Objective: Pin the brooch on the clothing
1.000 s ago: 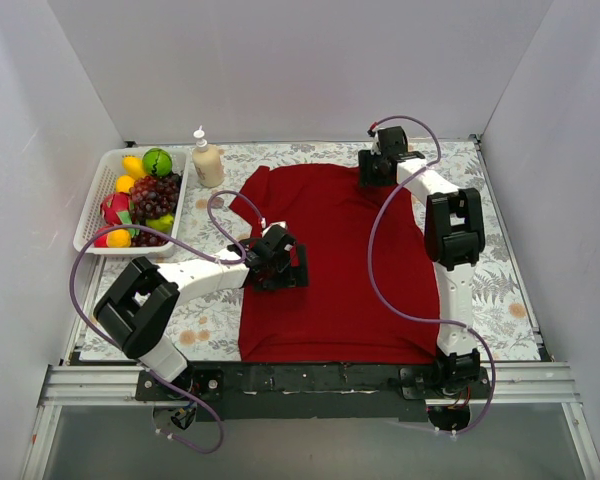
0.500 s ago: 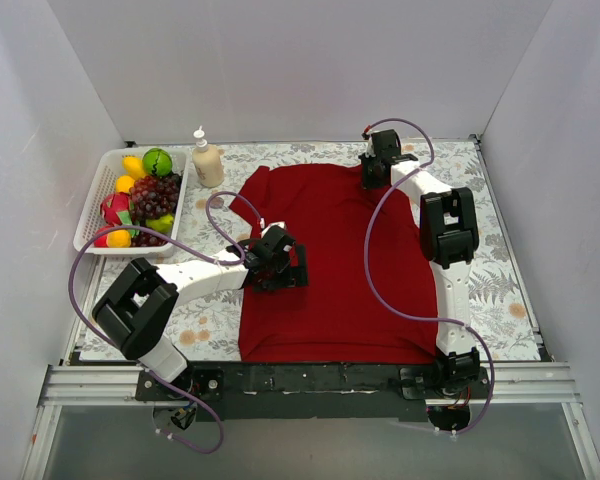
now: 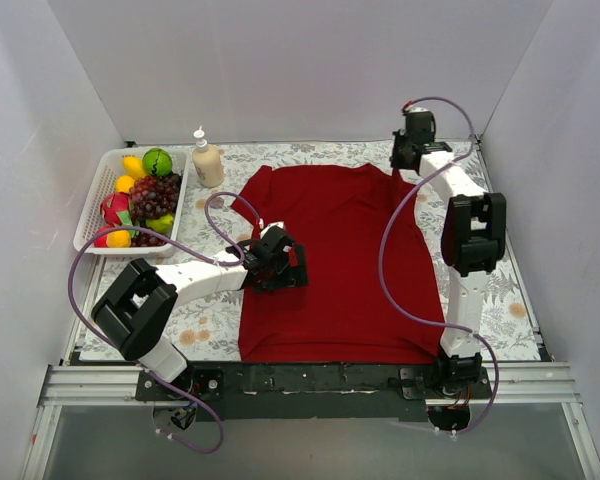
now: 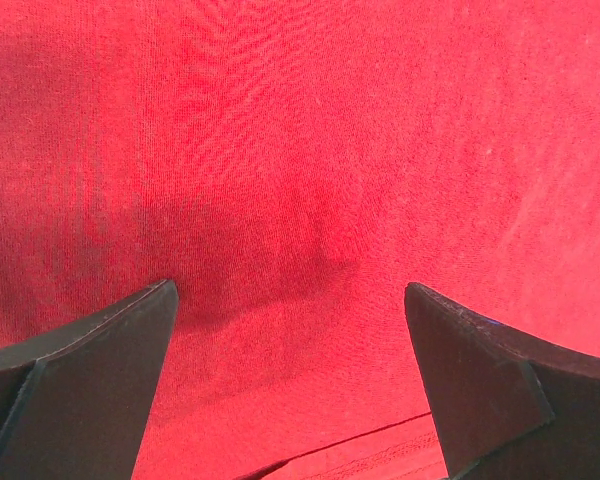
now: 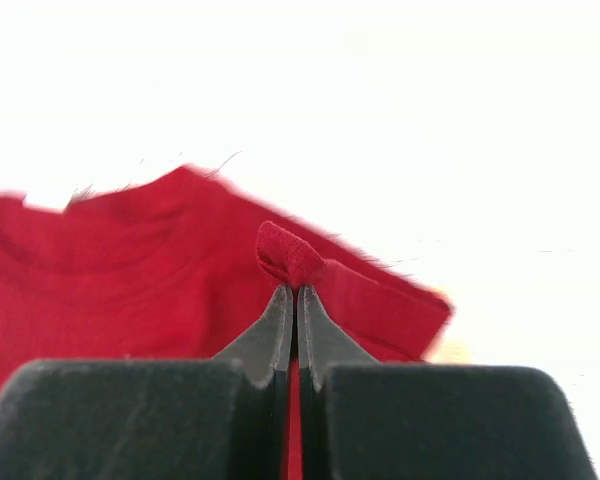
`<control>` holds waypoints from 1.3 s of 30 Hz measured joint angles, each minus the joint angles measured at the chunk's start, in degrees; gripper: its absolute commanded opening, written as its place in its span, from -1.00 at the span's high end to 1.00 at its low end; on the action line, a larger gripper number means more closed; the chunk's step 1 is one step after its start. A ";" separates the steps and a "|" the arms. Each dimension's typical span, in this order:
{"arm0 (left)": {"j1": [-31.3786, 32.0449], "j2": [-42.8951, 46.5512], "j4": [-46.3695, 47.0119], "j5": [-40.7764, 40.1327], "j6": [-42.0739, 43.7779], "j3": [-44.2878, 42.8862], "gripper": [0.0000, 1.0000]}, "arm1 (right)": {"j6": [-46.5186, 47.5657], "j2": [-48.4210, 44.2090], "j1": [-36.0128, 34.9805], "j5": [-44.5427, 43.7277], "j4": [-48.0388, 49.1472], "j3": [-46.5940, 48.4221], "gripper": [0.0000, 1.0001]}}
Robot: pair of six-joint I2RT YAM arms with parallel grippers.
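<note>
The clothing [image 3: 335, 260], a dark red T-shirt, lies flat on the floral table, collar toward the back. My left gripper [image 3: 280, 268] rests low over the shirt's left side. In the left wrist view its fingers stand wide open [image 4: 290, 290] over bare red cloth [image 4: 300, 150], holding nothing. My right gripper [image 3: 400, 166] is at the shirt's far right shoulder. In the right wrist view it is shut [image 5: 297, 290], pinching a small fold of the red fabric [image 5: 285, 255] at its tips. The brooch is out of view in every frame.
A white basket [image 3: 88, 216] of fruit stands at the far left, with a pump bottle [image 3: 207, 160] beside it near the back. White walls close in on the back and both sides. Bare floral tabletop [image 3: 500, 290] shows to the right of the shirt.
My right gripper has shut on the shirt's far right shoulder and moved right and back, drawing that corner outward. The left arm has stayed put, still open.
</note>
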State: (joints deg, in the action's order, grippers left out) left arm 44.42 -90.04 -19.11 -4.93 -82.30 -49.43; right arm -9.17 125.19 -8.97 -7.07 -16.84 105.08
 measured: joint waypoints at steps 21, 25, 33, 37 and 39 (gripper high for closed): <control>0.02 0.59 -3.52 -2.71 0.94 -1.05 -0.96 | -6.14 -6.34 16.41 -5.44 -3.54 -12.55 -0.64; 0.00 0.59 -6.23 -4.33 2.01 -4.68 -0.96 | -6.05 -9.49 15.13 -2.78 -3.87 -13.07 -0.56; 0.00 0.59 -5.88 -4.00 2.62 -9.51 -0.96 | -5.62 -21.68 7.45 0.37 -2.69 -25.94 -0.29; -0.24 0.44 -6.99 -3.87 2.99 -10.91 -0.96 | -5.66 -28.13 5.75 3.08 -0.96 -38.14 -0.32; -0.79 -0.48 -7.98 -3.82 3.76 -13.94 -0.96 | -5.64 -29.24 5.97 4.20 -0.98 -41.27 -0.37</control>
State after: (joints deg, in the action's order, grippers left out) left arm 43.64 -90.52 -27.09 -8.75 -78.54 -63.37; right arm -14.81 95.94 -3.01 -2.87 -17.82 63.81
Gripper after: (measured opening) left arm 0.982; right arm 0.653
